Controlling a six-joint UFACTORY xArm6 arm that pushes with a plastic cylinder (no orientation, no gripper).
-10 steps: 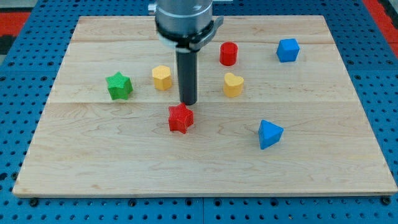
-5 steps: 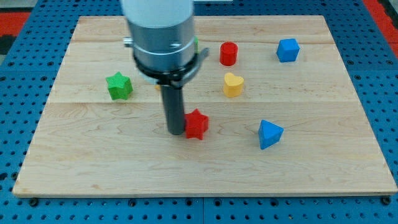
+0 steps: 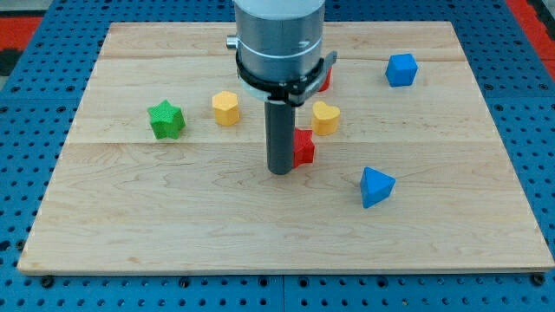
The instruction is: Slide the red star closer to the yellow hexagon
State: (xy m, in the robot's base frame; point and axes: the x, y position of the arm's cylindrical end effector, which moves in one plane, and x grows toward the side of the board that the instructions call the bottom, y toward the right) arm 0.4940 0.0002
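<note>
The red star (image 3: 303, 147) lies near the board's middle, partly hidden behind my rod. My tip (image 3: 281, 171) rests on the board against the star's lower left side. The yellow hexagon (image 3: 225, 108) sits to the view's upper left of the star, well apart from it. A yellow heart-shaped block (image 3: 325, 117) sits just above and right of the star, close to it.
A green star (image 3: 165, 120) lies at the view's left. A red cylinder (image 3: 324, 78) is mostly hidden behind the arm. A blue cube (image 3: 401, 69) sits at the upper right, a blue triangular block (image 3: 375, 186) at the lower right. The wooden board (image 3: 130, 225) has edges all around.
The red star has moved right and up, away from the yellow hexagon and toward the yellow heart. My tip swung round to its left, then followed it rightward.
</note>
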